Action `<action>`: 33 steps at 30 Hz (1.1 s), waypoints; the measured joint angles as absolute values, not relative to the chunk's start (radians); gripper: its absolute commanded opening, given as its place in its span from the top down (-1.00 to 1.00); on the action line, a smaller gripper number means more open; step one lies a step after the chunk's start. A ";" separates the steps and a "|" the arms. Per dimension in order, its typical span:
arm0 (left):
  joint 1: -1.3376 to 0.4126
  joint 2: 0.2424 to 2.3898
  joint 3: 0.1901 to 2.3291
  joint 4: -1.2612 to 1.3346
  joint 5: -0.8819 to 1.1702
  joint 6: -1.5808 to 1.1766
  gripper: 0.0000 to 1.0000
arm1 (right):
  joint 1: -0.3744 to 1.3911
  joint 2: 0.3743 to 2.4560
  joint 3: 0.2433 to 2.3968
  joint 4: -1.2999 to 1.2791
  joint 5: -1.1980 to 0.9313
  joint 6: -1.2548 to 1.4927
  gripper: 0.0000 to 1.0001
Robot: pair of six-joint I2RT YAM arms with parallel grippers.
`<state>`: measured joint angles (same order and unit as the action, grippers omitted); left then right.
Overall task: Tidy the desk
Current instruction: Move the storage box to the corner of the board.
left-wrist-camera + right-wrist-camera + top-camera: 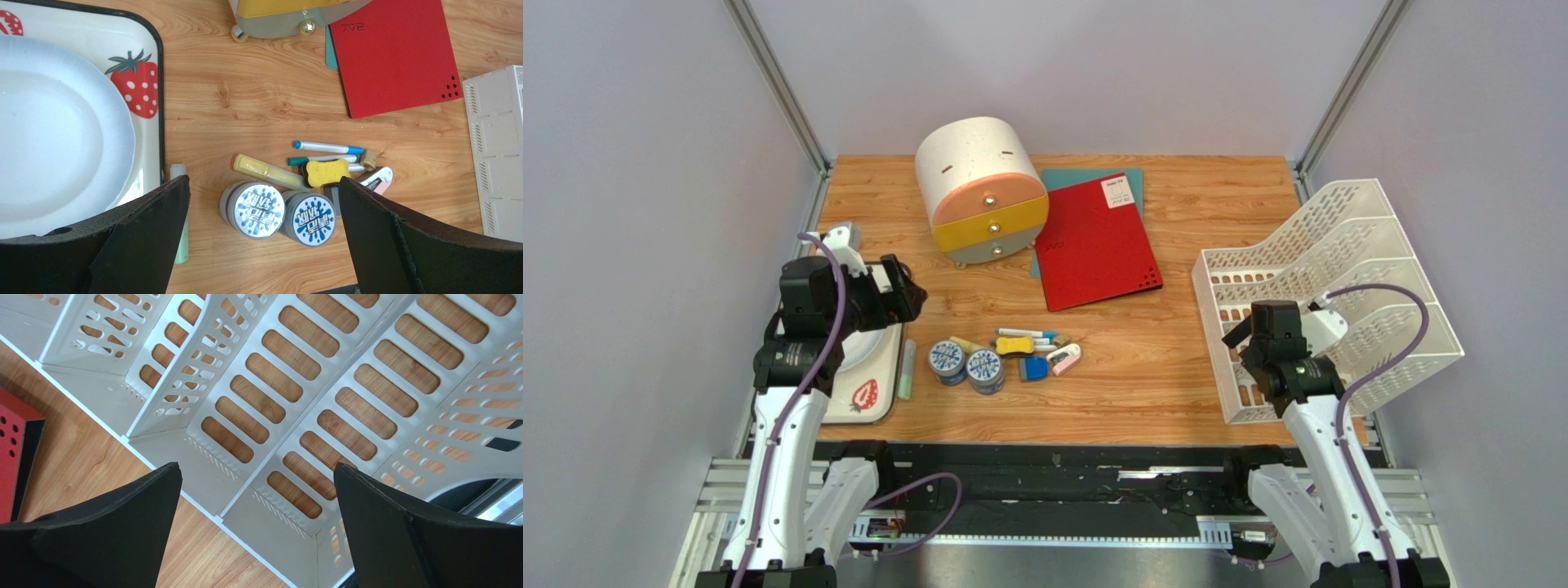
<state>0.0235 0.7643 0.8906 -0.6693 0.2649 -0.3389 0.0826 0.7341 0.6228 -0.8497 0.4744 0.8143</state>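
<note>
Two hands of mine both spread fully wide, gripping nothing, left hand [263,184] hovering by the strawberry tray [150,37] and two round tins [255,208], right hand [256,468] over the white file rack [209,478], wood-grain tabletop [1185,355] beneath it all, red folder [1096,245] toward its back.

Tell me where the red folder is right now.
In the top view, the red folder lies on the desk, far middle, atop a teal sheet, just right of the round drawer cabinet and left of the white file rack.
</note>
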 measured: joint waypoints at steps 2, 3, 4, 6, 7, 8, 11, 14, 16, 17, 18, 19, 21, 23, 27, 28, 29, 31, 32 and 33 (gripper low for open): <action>0.023 0.763 0.891 -0.670 0.265 -0.339 -0.98 | 0.083 0.760 0.604 -0.819 0.474 0.813 -0.99; 0.023 0.761 0.891 -0.669 0.265 -0.339 -0.98 | 0.083 0.766 0.598 -0.811 0.474 0.813 -0.99; 0.023 0.759 0.891 -0.669 0.265 -0.339 -0.98 | 0.083 0.773 0.588 -0.794 0.474 0.810 -0.99; 0.023 0.757 0.891 -0.669 0.265 -0.339 -0.98 | 0.083 0.789 0.575 -0.768 0.474 0.803 -0.99; 0.023 0.756 0.891 -0.669 0.265 -0.339 -0.98 | 0.083 0.800 0.570 -0.752 0.474 0.795 -0.99; 0.023 0.756 0.891 -0.669 0.265 -0.339 -0.98 | 0.083 0.812 0.567 -0.741 0.474 0.787 -0.99; 0.023 0.756 0.891 -0.669 0.265 -0.339 -0.98 | 0.083 0.857 0.567 -0.691 0.471 0.741 -0.99; 0.023 0.757 0.891 -0.669 0.265 -0.339 -0.98 | 0.082 0.912 0.569 -0.638 0.468 0.688 -0.99; 0.024 0.759 0.891 -0.669 0.269 -0.339 -0.98 | 0.079 0.970 0.581 -0.609 0.470 0.657 -0.99; 0.025 0.762 0.891 -0.669 0.271 -0.339 -0.98 | 0.078 1.000 0.591 -0.600 0.469 0.649 -0.99; 0.026 0.764 0.891 -0.669 0.273 -0.339 -0.98 | 0.077 1.028 0.602 -0.595 0.467 0.641 -0.99; 0.027 0.766 0.891 -0.669 0.276 -0.339 -0.98 | 0.076 1.059 0.613 -0.586 0.463 0.634 -0.99; 0.027 0.769 0.891 -0.669 0.280 -0.339 -0.98 | 0.075 1.116 0.639 -0.562 0.453 0.617 -0.99; 0.027 0.772 0.891 -0.669 0.284 -0.339 -0.98 | 0.075 1.177 0.663 -0.530 0.442 0.600 -0.99; 0.027 0.773 0.891 -0.669 0.289 -0.339 -0.98 | 0.075 1.267 0.701 -0.472 0.429 0.558 -0.99; 0.027 0.774 0.891 -0.669 0.289 -0.339 -0.98 | 0.075 1.288 0.713 -0.461 0.426 0.542 -0.99; 0.028 0.774 0.891 -0.669 0.290 -0.339 -0.98 | 0.075 1.311 0.727 -0.452 0.424 0.525 -0.99; 0.028 0.774 0.891 -0.668 0.292 -0.339 -0.98 | 0.075 1.357 0.761 -0.447 0.427 0.495 -0.99; 0.028 0.774 0.891 -0.668 0.293 -0.339 -0.98 | 0.075 1.381 0.784 -0.451 0.429 0.477 -0.99; 0.028 0.774 0.891 -0.668 0.295 -0.339 -0.98 | 0.075 1.406 0.808 -0.451 0.430 0.460 -0.99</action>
